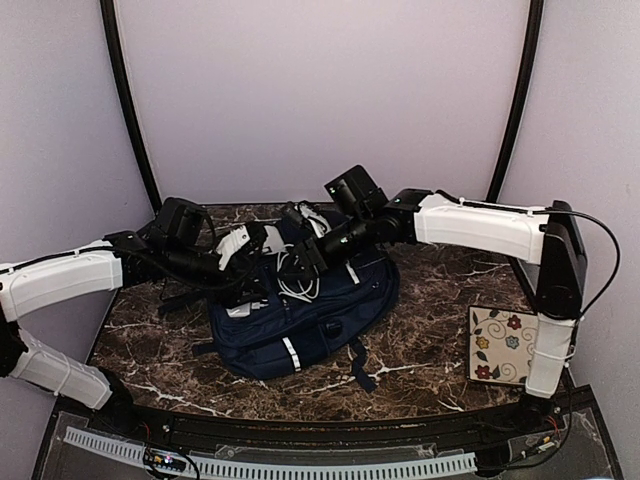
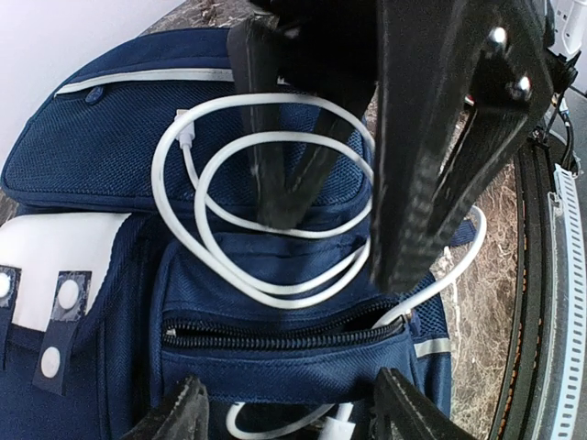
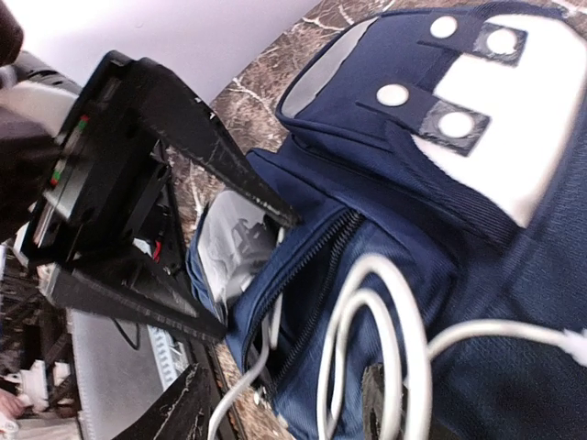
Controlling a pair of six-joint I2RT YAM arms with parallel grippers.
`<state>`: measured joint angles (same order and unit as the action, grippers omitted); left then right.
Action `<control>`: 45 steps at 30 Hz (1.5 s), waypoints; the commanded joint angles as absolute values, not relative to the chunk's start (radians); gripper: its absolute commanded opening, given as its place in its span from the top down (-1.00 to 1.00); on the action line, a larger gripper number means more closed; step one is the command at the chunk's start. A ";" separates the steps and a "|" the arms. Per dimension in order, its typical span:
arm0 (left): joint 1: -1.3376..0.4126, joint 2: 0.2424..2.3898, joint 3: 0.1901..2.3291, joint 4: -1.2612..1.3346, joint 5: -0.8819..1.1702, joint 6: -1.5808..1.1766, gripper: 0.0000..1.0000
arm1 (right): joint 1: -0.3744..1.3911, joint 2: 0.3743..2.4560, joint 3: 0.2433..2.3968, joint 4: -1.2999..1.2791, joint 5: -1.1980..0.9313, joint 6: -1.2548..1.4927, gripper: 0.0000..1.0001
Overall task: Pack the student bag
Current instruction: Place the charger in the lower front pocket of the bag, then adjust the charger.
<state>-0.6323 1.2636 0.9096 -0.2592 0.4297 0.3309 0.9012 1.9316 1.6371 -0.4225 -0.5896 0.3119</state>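
Left jaws: the left gripper (image 2: 293,408) stands spread, one finger on each side of the unzipped front pocket (image 2: 284,335), with nothing visibly pinched.
Right jaws: the right gripper (image 3: 280,412) is parted too, its tips down among the loops of a white cable (image 3: 411,367) without clamping it.
Cable: it lies coiled on the mesh front, and one strand runs into the open pocket.
Student bag: the student bag (image 1: 330,320) is navy fabric with mesh panels, thin white trim and dark straps. A pale grey patch (image 3: 523,137) carries round studs on dark tabs.
Position: the bag lies flat at the centre of the dark marbled table (image 1: 430,340), directly beneath both grippers, which meet over its front pockets.
Table's right: a flower-patterned square (image 1: 500,345) sits by the right arm, well apart from the bag.
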 commanded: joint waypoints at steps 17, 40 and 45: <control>-0.623 1.289 0.935 -0.279 0.480 0.352 -0.31 | 1.048 1.766 1.476 -0.469 -0.244 0.097 -0.61; -0.621 1.202 0.937 -0.363 0.433 0.410 -0.53 | 0.948 2.060 1.614 -0.200 -0.739 0.418 1.00; -0.621 1.128 0.845 -0.322 0.382 0.349 -0.72 | 0.972 2.118 1.605 -0.132 -0.862 0.515 1.00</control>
<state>-0.6300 1.1912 0.9009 -0.3149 0.4274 0.3965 0.9237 2.0514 1.6188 -0.1978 -0.7082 0.4191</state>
